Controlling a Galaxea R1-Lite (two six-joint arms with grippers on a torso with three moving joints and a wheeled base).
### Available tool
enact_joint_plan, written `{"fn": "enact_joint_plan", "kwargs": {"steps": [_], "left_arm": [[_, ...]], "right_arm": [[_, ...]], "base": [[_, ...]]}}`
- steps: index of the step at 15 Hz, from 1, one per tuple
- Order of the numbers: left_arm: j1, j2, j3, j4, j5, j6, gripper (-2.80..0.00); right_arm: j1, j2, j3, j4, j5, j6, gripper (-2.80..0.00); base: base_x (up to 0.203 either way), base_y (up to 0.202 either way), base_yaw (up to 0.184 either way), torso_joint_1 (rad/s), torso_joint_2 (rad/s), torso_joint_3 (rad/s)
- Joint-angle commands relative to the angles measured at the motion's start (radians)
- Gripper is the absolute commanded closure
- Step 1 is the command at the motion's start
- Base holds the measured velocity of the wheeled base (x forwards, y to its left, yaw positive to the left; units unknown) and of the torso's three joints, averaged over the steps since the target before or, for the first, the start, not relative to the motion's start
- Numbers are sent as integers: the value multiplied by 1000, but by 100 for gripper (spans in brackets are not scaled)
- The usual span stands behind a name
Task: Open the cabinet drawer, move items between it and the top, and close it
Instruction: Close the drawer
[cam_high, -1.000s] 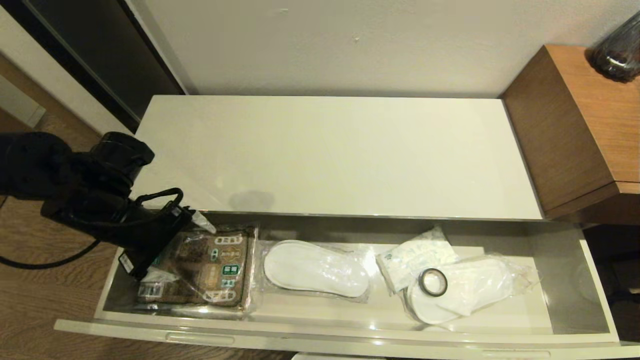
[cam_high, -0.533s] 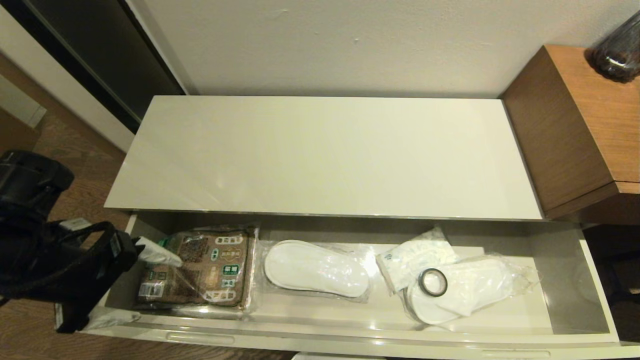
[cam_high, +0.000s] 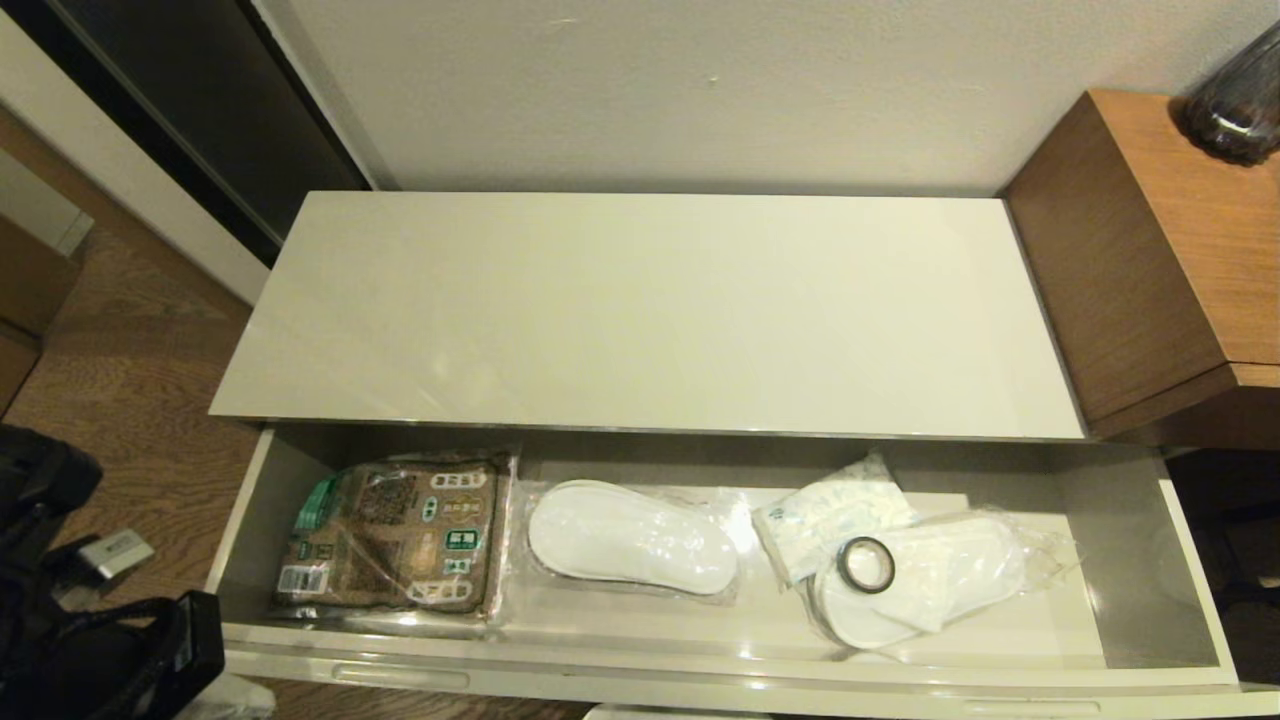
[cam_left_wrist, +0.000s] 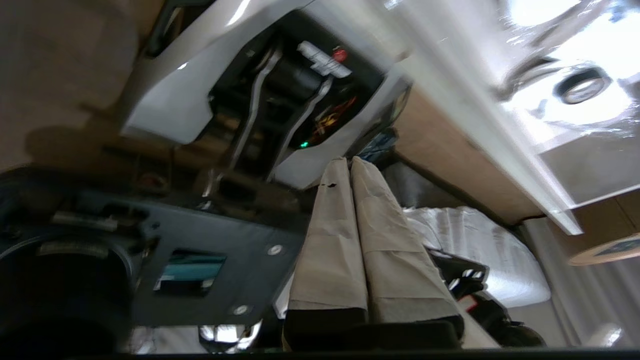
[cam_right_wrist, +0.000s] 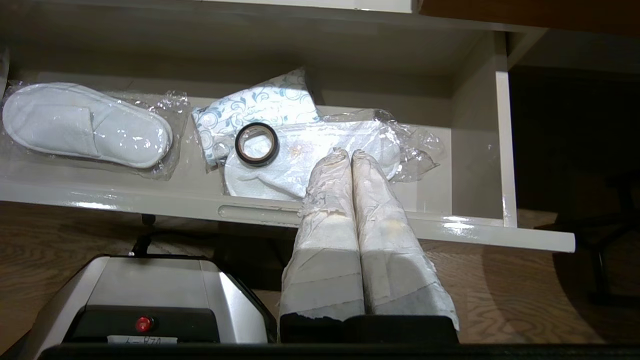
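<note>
The cabinet drawer (cam_high: 700, 685) is pulled wide open below the off-white top (cam_high: 650, 310), which carries nothing. Inside lie the brown-and-green packet (cam_high: 395, 535) at the left, one wrapped slipper pair (cam_high: 630, 540) in the middle and a second pair (cam_high: 950, 580) at the right with the black tape roll (cam_high: 866, 564) on it. My left arm (cam_high: 110, 655) hangs outside the drawer's left front corner; the left gripper (cam_left_wrist: 348, 160) is shut and empty. My right gripper (cam_right_wrist: 348, 152), shut on nothing, hovers before the drawer front (cam_right_wrist: 150, 202) near the tape roll (cam_right_wrist: 256, 144).
A white crinkled sachet (cam_high: 830, 515) lies under the edge of the right slippers. A taller brown wooden unit (cam_high: 1180, 250) with a dark object (cam_high: 1235, 100) on top stands to the right. Wooden floor surrounds the cabinet; my own base (cam_right_wrist: 150, 295) sits below the drawer front.
My left arm has pulled back from over the packet, out of the drawer, up and to the front left. The packet stays in the drawer; nothing else has moved.
</note>
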Motion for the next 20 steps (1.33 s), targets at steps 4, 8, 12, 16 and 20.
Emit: {"fn": "enact_joint_plan", "kwargs": {"steps": [4, 8, 12, 16, 20], "left_arm": [[9, -43, 162, 8, 54, 66, 0], [29, 181, 335, -263, 157, 156, 0], [35, 416, 408, -618, 244, 211, 0], [36, 576, 456, -906, 274, 241, 0], [37, 668, 455, -1146, 293, 208, 0]], "right_arm": [[0, 1, 2, 0, 0, -1, 0], [0, 1, 2, 0, 0, -1, 0], [0, 1, 2, 0, 0, -1, 0], [0, 1, 2, 0, 0, -1, 0], [0, 1, 2, 0, 0, -1, 0]], "base": [[0, 0, 0, 0, 0, 0], [0, 0, 0, 0, 0, 0], [0, 0, 0, 0, 0, 0], [0, 0, 0, 0, 0, 0], [0, 0, 0, 0, 0, 0]]}}
